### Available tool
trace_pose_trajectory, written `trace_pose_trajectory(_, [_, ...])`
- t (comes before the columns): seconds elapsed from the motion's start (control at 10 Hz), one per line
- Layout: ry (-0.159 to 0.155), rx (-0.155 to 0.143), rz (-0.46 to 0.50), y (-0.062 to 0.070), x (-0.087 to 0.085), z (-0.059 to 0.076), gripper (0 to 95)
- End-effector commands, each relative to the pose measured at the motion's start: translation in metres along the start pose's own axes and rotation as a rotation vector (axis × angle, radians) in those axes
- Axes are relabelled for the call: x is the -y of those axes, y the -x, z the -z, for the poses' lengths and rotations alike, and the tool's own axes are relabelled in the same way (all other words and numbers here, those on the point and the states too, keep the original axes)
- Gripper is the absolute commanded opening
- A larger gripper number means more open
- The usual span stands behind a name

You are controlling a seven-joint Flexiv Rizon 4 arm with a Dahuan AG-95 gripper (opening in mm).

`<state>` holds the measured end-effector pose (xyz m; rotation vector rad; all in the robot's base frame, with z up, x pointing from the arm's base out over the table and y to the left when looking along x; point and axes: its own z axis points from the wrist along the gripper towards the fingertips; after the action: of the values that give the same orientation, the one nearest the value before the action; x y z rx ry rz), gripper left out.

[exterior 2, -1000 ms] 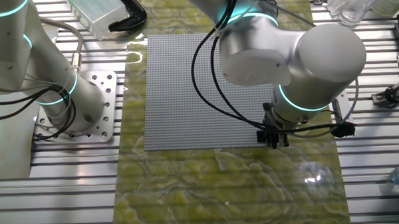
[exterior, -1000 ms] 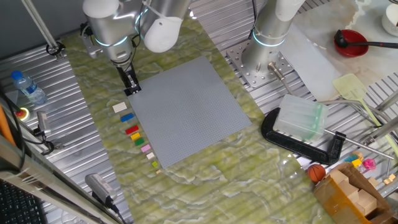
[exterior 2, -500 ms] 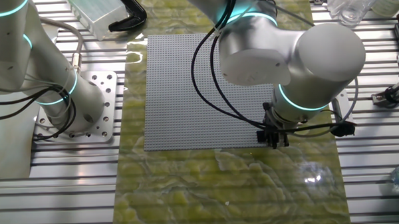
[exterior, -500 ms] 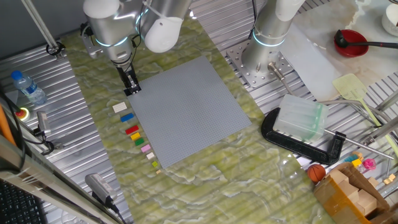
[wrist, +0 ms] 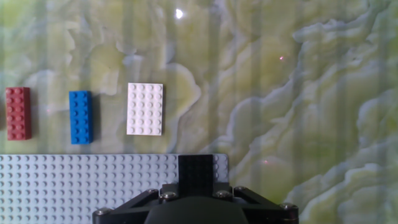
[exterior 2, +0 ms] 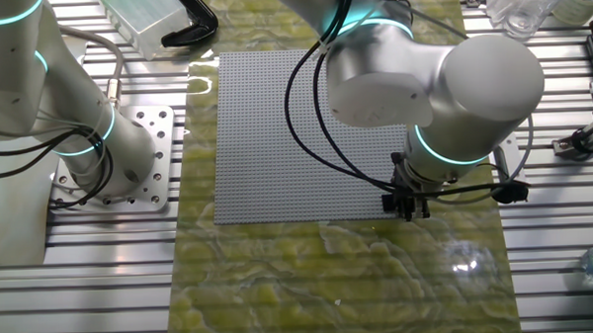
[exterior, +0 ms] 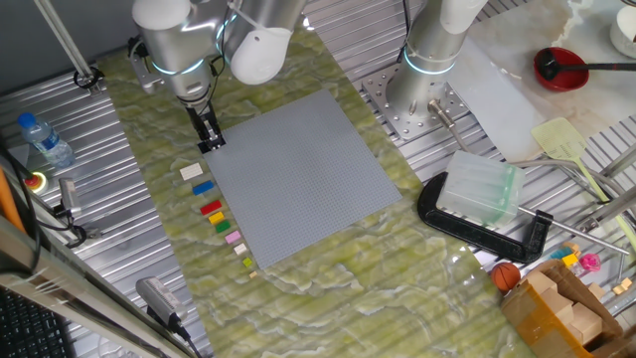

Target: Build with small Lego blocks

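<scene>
My gripper (exterior: 210, 142) stands at the far-left corner of the grey baseplate (exterior: 298, 174), shut on a black Lego block (wrist: 196, 170) that rests against the plate's corner studs. The other small Lego blocks lie in a row on the mat beside the plate's left edge: white (exterior: 191, 172), blue (exterior: 203, 187), red (exterior: 211, 207), green (exterior: 216, 217), yellow (exterior: 221, 227) and pink (exterior: 234, 238). The hand view shows the white (wrist: 145, 108), blue (wrist: 81, 116) and red (wrist: 17, 112) ones just beyond the plate edge. In the other fixed view the gripper (exterior 2: 409, 208) is largely hidden by the arm.
A second robot base (exterior: 422, 94) is bolted behind the plate. A black clamp (exterior: 477, 224) with a clear plastic box (exterior: 482, 189) lies to the right. A water bottle (exterior: 45, 139) stands at the far left, and a red bowl (exterior: 559, 68) at the back right.
</scene>
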<state>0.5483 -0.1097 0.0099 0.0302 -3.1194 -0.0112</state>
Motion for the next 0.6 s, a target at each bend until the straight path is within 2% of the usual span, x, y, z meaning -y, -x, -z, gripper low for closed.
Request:
trace_pose_trajectory(0.1, [0.001,-0.001,-0.001,0.0002,0.0001,-0.0023,0.0])
trace_pose_trajectory(0.6, [0.005,-0.009,0.003,0.0008,0.0000,-0.0037,0.0])
